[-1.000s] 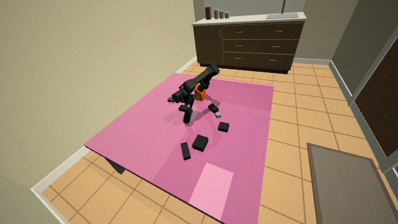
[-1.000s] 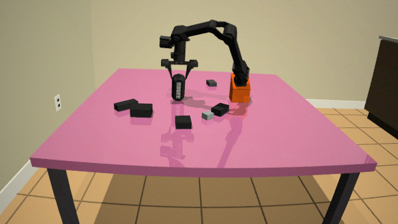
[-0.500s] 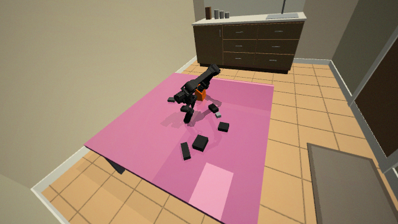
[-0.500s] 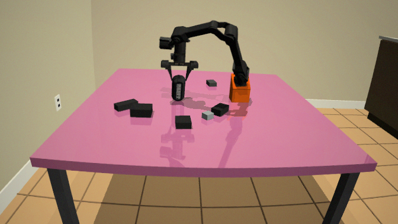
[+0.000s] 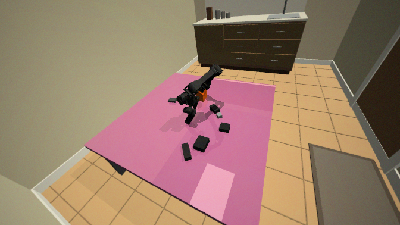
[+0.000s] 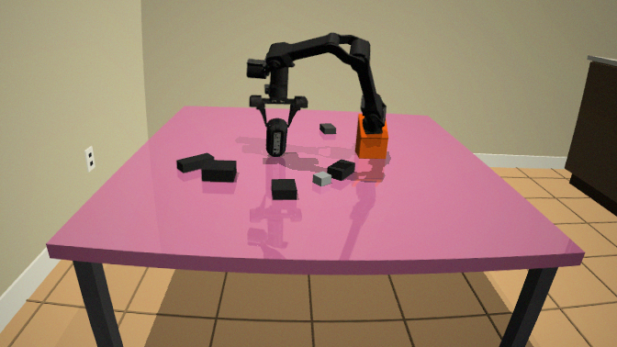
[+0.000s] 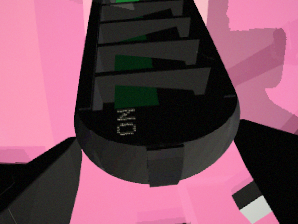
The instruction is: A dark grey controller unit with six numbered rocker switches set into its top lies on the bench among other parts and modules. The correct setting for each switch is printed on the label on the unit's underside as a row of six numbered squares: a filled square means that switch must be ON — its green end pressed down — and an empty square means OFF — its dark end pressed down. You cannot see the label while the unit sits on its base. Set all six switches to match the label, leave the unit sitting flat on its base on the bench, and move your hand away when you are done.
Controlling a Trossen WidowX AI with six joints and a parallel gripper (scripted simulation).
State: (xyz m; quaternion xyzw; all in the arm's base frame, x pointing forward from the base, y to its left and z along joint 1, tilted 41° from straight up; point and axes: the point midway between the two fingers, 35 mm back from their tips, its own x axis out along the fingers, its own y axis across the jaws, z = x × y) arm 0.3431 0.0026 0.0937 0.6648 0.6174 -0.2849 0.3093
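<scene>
Gripper [image 6: 276,123] clamps controller unit [image 6: 276,142] (tilted on end); label faces exterior camera.

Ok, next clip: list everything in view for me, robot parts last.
controller unit: one, dark grey, held on end at mid-table, pale label facing the exterior camera
black blocks: four, black, scattered around mid-table
small block: one, dark grey, towards the far edge
cube: one, light grey, beside a black block
table: one, pink
kitchen cabinet: one, dark brown, back wall
arm: one, black, on orange base
hand: one, black, shut on the controller unit
</scene>
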